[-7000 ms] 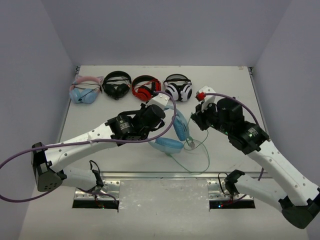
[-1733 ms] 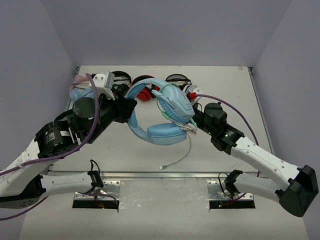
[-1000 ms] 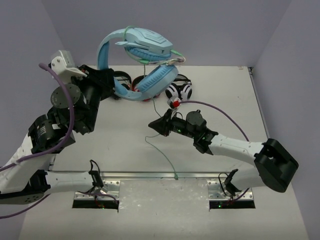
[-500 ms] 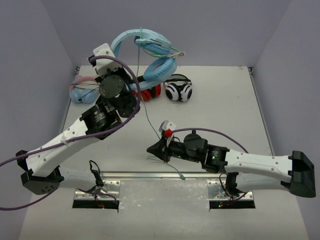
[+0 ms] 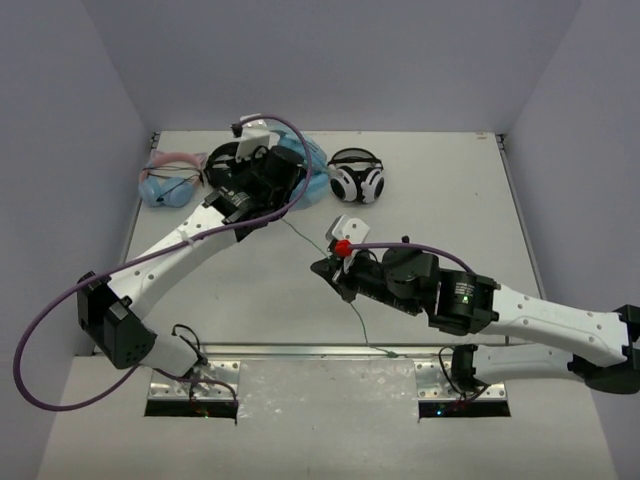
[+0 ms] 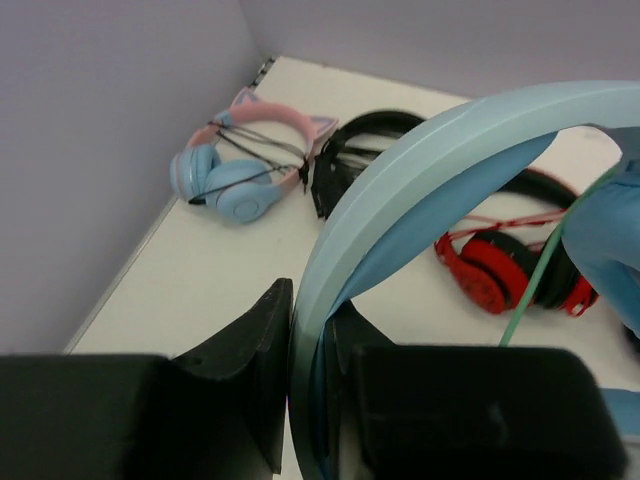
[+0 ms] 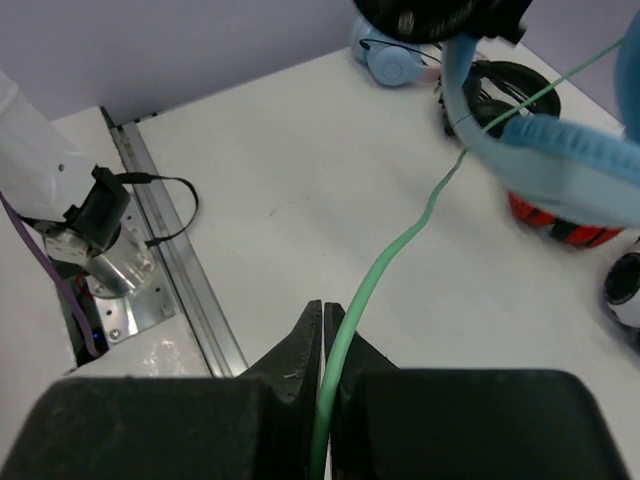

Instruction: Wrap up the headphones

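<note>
Showing the table (image 5: 480, 200) with the left arm (image 5: 170, 260) reaching to its far side. Half a second ago this arm held the headphones (image 5: 318, 183) high in the air. They are now lowered, just left of the white-and-black pair (image 5: 358, 180) and over the red pair (image 6: 500, 280); whether they rest on anything cannot be told. The lift that paid the cable (image 5: 300, 238) out appears finished, so winding it round the headphones is probably the next step.

The headband (image 6: 420, 170) arches away from the left gripper (image 6: 312, 310), whose jaws are clamped on the band. Its far end curves towards the white-and-black pair, where a blue ear cup (image 6: 610, 230) shows. The cable's long axis runs diagonally from that cup, down and away from the white-and-black pair, towards the near edge.

The right gripper (image 7: 323, 310), well nearer than the white-and-black pair, has its jaws pinched together on the cable, which runs nearly straight through them.
</note>
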You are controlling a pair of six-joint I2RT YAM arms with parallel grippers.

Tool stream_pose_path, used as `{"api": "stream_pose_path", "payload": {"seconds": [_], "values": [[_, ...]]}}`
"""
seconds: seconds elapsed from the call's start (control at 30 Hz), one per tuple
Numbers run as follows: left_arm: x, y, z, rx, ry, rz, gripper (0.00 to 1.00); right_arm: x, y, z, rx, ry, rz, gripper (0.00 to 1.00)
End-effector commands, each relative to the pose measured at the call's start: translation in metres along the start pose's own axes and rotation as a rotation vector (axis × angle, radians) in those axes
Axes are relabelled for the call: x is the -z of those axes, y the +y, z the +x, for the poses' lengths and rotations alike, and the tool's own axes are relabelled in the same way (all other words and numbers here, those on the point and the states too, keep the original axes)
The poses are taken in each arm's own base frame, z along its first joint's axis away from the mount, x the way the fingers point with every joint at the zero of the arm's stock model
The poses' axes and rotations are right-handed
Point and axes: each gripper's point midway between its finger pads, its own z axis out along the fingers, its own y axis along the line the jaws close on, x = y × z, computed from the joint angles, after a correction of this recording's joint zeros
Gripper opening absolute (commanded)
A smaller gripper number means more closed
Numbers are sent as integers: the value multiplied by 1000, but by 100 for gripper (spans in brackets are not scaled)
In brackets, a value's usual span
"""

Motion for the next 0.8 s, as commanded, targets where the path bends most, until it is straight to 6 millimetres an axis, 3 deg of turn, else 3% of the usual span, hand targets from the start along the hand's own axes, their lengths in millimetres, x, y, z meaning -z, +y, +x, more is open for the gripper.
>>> {"api": "stream_pose_path", "payload": {"seconds": [0.0, 0.03, 0.17, 0.23, 0.33, 0.37, 0.4, 0.43, 0.47, 0.5, 0.57, 0.77], "values": [[-2, 0, 15, 94, 3, -40, 0, 4, -18, -16, 147, 48, 72, 1], [-3, 3, 32, 83, 28, -53, 0, 6, -24, -25, 167, 49, 96, 1], [10, -12, 52, 78, 62, 64, 0, 2, -52, -33, 294, 100, 159, 1], [21, -33, 59, 41, 81, 198, 0, 2, -77, -34, 349, 138, 207, 1], [29, -37, 79, 25, 123, 296, 0, 8, -113, -38, 416, 170, 309, 1], [31, -36, 96, -6, 147, 320, 0, 11, -127, -40, 431, 173, 362, 1], [39, -44, 105, -20, 172, 388, 0, 14, -146, -44, 444, 166, 421, 1], [46, -47, 100, 10, 154, 436, 0, 14, -155, -42, 447, 172, 445, 1], [58, -53, 116, -24, 160, 488, 0, 13, -161, -42, 453, 172, 454, 1], [67, -56, 119, -46, 153, 525, 0, 15, -173, -43, 449, 168, 482, 1], [88, -65, 129, -79, 142, 592, 0, 11, -184, -42, 453, 178, 501, 1], [122, -72, 153, -153, 151, 710, 0, -3, -218, -22, 438, 270, 532, 1]]}}
